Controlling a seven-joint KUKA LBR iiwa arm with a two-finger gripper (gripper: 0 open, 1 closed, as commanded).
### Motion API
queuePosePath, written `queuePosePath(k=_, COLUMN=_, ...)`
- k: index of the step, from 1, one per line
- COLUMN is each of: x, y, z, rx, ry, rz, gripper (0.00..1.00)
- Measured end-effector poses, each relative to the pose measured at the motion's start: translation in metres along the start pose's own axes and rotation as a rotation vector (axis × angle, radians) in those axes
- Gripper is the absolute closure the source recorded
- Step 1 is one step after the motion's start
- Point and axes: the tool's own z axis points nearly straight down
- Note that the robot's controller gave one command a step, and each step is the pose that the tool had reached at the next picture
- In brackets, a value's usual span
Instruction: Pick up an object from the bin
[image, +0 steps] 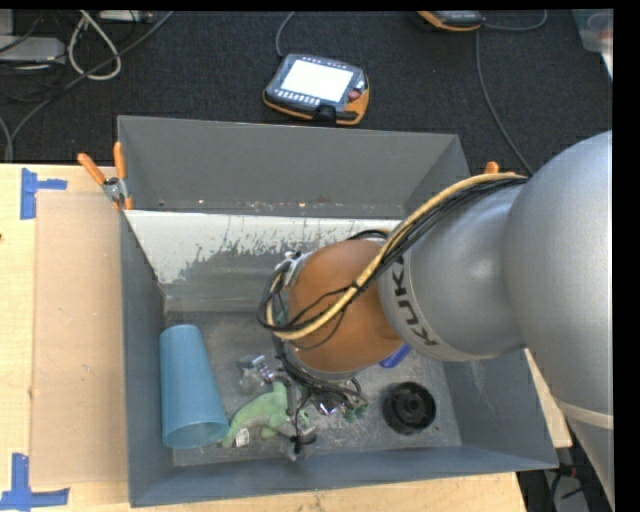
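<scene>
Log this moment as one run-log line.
gripper low in bin, front middle | at right end of green floppy thing | blue cup lying left | black round part right

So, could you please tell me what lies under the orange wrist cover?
A green soft thing pokes out beside the gripper, and a blue edge shows right of the orange cover. Whatever lies directly beneath is hidden.
</scene>
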Motion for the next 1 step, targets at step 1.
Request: queuePosePath(k=1, x=-0.0107, y=-0.0101, z=0.0295, rx=0.003, ry=-0.01, rz=-0.085, gripper=0.0)
